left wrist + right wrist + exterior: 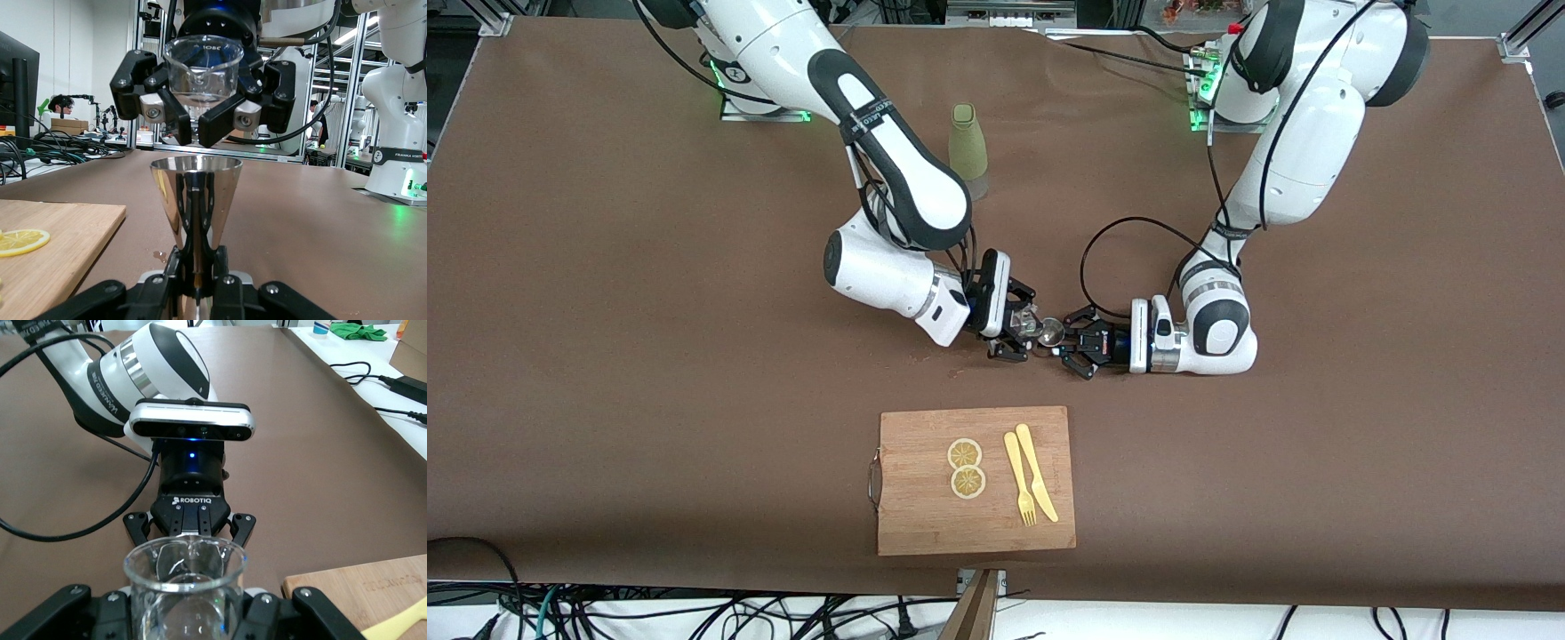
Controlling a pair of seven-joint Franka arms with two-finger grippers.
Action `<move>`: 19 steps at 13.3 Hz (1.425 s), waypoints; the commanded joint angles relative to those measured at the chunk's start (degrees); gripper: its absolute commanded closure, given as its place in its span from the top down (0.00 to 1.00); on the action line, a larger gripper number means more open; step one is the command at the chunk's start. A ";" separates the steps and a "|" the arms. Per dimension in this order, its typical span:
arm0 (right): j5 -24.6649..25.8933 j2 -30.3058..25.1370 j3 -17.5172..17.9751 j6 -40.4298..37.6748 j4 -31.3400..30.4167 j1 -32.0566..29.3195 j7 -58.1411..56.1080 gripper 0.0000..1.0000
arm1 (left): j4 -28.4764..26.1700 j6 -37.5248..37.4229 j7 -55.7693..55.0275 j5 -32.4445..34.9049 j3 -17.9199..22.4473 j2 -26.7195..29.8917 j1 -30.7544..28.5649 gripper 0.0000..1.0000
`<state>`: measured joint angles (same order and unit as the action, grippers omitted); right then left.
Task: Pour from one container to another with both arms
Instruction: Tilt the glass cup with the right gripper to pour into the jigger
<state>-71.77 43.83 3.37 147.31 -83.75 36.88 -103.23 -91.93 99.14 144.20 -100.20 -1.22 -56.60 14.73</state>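
Note:
My left gripper (1074,343) is low over the middle of the table, shut on the narrow waist of an upright steel jigger (1051,332). In the left wrist view the jigger (195,190) rises between my fingers (179,263). My right gripper (1017,329) faces it from the right arm's end, shut on a clear glass beaker (1032,320). The beaker (203,65) is tipped, its mouth just above the jigger's rim. In the right wrist view the beaker (185,583) fills the foreground, with the left gripper (190,520) past it. Whether liquid is flowing is not visible.
A wooden cutting board (911,524) lies nearer the camera, carrying two lemon slices (965,453), a yellow fork (1019,484) and a yellow knife (1037,476). A green bottle (967,142) stands farther back, beside the right arm. A small wet spot (159,254) marks the table by the jigger.

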 commanded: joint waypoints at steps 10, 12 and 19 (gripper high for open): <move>12.51 -1.20 -1.00 2.98 -1.24 1.97 1.28 0.00 | -0.45 2.03 1.96 -1.58 -0.10 1.06 0.74 0.00; 17.08 -1.20 -1.00 3.07 -1.15 1.97 1.28 0.00 | -0.45 2.03 1.96 -1.58 -0.10 0.97 0.74 0.00; 18.68 -1.11 -1.09 4.20 -0.98 1.97 1.28 0.00 | -0.36 2.11 2.22 -1.49 -0.10 0.97 1.00 0.00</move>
<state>-54.71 43.83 2.91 150.00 -83.80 38.11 -103.16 -91.82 99.60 144.23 -100.20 -1.22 -56.60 14.97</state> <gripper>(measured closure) 0.863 0.797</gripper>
